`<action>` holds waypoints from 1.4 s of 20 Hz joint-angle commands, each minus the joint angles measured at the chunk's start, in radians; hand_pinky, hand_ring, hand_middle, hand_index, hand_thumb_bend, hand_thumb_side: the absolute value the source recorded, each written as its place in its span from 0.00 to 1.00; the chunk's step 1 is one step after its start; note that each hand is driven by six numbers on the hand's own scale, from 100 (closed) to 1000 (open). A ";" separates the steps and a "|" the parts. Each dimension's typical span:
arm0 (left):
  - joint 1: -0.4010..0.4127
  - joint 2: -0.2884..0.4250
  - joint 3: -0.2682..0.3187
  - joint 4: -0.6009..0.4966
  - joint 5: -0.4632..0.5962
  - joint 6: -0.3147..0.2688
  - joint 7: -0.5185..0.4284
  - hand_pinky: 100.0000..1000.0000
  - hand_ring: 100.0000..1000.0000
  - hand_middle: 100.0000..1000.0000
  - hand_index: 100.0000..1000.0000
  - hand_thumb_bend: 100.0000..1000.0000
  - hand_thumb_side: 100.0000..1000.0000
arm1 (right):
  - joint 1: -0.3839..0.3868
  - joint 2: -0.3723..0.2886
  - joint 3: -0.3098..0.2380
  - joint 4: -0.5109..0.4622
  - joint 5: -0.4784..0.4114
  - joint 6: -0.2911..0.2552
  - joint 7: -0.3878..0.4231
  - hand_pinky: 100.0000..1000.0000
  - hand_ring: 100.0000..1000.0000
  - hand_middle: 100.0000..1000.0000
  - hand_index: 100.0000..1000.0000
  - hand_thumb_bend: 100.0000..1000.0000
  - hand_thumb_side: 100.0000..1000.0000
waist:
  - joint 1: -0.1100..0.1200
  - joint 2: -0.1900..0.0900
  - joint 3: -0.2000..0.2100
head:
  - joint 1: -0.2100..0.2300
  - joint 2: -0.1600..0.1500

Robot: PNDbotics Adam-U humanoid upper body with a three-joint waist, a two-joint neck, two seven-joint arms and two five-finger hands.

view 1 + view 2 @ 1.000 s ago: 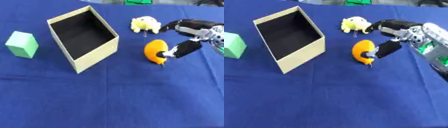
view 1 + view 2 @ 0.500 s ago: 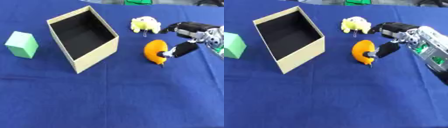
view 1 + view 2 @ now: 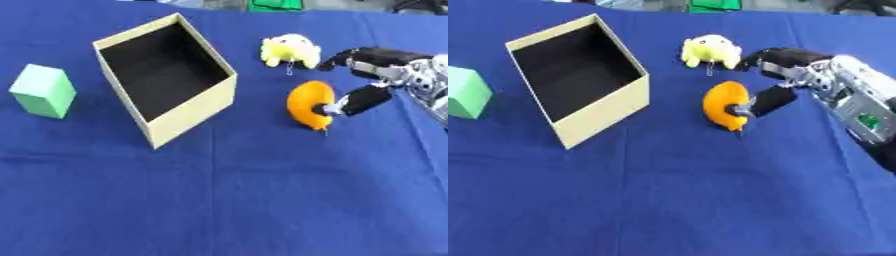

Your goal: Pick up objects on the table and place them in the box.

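An open tan box with a black inside stands left of centre on the blue cloth. A green block sits to its left. Right of the box lie a yellow soft toy and, nearer me, an orange rounded thing standing on edge. My right hand comes in from the right, open. Its fingers stretch out above the orange thing, just right of the yellow toy. Its thumb touches the orange thing's right side. My left hand shows in no view.
Blue cloth covers the whole table, with wide bare cloth in front of the box and the toys. A green object lies at the far edge. My right forearm runs along the right side.
My right hand's fingers have sunk slightly towards the orange thing. The thumb stays against it. Box, block and toys have not moved.
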 commanded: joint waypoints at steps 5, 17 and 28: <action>-0.010 0.020 0.006 -0.016 0.002 0.001 -0.001 0.47 0.66 0.69 0.79 0.16 1.00 | -0.016 -0.017 -0.003 0.013 -0.006 -0.005 0.010 0.88 0.96 0.84 0.92 0.37 0.56 | 0.004 -0.017 0.000 | -0.001 -0.009; -0.011 0.020 0.006 -0.016 0.004 0.000 -0.002 0.47 0.66 0.69 0.79 0.15 1.00 | -0.020 -0.015 -0.001 0.013 -0.016 -0.005 0.018 0.87 0.96 0.82 0.90 0.34 0.55 | 0.003 -0.018 -0.001 | -0.001 -0.011; -0.014 0.019 0.007 -0.016 0.007 0.000 0.001 0.47 0.66 0.68 0.79 0.13 1.00 | 0.008 -0.028 -0.018 -0.022 -0.062 0.027 -0.032 0.81 0.85 0.61 0.73 0.00 0.30 | 0.001 -0.018 -0.002 | 0.003 -0.014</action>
